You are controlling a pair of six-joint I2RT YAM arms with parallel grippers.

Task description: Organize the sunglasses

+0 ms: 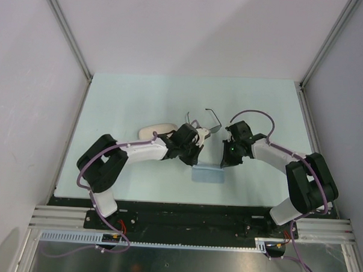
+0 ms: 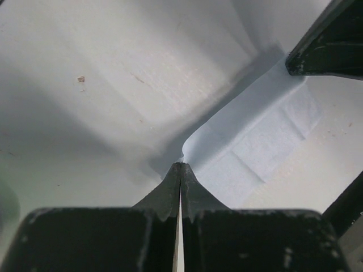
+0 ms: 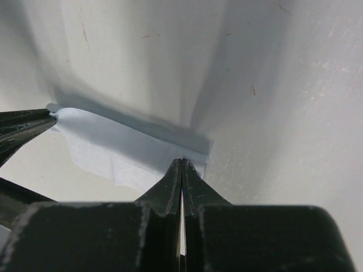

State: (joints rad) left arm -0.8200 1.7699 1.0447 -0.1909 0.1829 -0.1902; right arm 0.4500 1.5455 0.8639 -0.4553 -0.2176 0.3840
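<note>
While both arms fold inward toward the middle of the top view, elbows raised and wrists pitched down, their tips meet at the light-blue cloth (image 1: 207,174) just below frame centre. The left gripper (image 2: 181,165) has its fingers pressed fully together, pinching a raised corner of the cloth. The right gripper (image 3: 181,161) is likewise closed tight on the cloth's opposite edge, which lifts slightly at the tips. Each wrist view shows the other arm's dark fingers at the frame edge: upper right in the left wrist view, mid-left in the right wrist view. The sunglasses (image 1: 217,117) lie on the table (image 1: 141,98) just above centre, between and just beyond the two wrists, temple arms unfolded, held by neither. The beige case (image 1: 156,132) sits left of them, beside the left forearm.
</note>
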